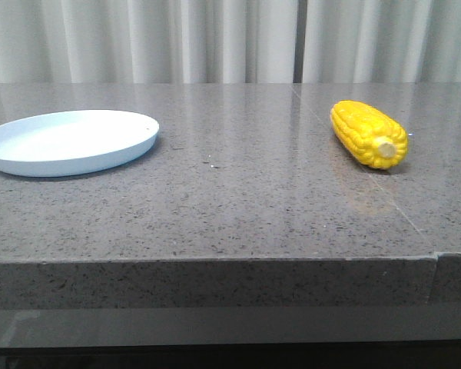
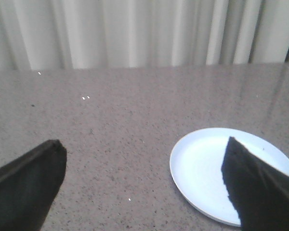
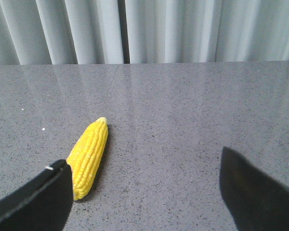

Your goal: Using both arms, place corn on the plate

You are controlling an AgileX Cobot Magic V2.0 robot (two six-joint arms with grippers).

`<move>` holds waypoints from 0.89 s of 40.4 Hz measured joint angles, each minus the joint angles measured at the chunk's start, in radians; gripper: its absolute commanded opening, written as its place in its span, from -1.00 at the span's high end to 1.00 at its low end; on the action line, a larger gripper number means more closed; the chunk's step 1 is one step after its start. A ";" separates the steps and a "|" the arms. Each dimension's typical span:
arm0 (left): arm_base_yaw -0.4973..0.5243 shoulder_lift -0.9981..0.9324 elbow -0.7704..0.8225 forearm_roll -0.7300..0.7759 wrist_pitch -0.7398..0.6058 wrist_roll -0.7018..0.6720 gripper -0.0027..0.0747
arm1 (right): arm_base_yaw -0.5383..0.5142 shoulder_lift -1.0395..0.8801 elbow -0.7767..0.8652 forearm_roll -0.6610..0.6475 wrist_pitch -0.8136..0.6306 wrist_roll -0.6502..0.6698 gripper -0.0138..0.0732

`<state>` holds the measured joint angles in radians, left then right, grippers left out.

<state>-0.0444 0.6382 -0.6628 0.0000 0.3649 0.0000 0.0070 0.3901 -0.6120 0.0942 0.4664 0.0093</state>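
Note:
The yellow corn (image 1: 368,134) lies on the grey stone table at the right, its cream stub end toward the front edge. The pale blue-white plate (image 1: 69,141) sits at the left and holds nothing. Neither gripper shows in the front view. In the left wrist view my left gripper (image 2: 144,149) is open and empty above the table, one finger in front of the plate (image 2: 202,166). In the right wrist view my right gripper (image 3: 144,161) is open and empty; the corn (image 3: 90,155) lies just beyond one finger, outside the gap.
The grey speckled table (image 1: 238,207) ends in a front edge close to the camera. White curtains (image 1: 215,38) hang behind the table's far edge. A seam in the tabletop (image 1: 438,254) runs at the right front.

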 measured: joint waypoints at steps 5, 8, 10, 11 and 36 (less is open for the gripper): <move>-0.042 0.187 -0.120 -0.015 0.090 0.000 -0.67 | 0.000 0.000 0.000 0.000 0.002 0.000 -0.80; -0.058 0.302 -0.195 -0.020 0.159 0.000 -0.67 | 0.000 0.000 0.000 0.000 0.002 0.000 -0.80; -0.061 0.375 -0.251 -0.024 0.204 0.000 -0.67 | 0.000 0.000 0.000 0.000 0.002 0.000 -0.80; -0.059 0.417 -0.271 -0.024 0.223 0.000 -0.67 | 0.000 0.000 0.000 0.000 0.002 0.000 -0.80; -0.061 1.053 -0.593 -0.093 0.401 0.000 -0.38 | 0.000 0.000 0.000 0.000 0.004 0.000 -0.80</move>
<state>-0.1054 1.6908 -1.2561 -0.0926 0.7663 0.0000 0.0070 0.3901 -0.6120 0.0942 0.4703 0.0093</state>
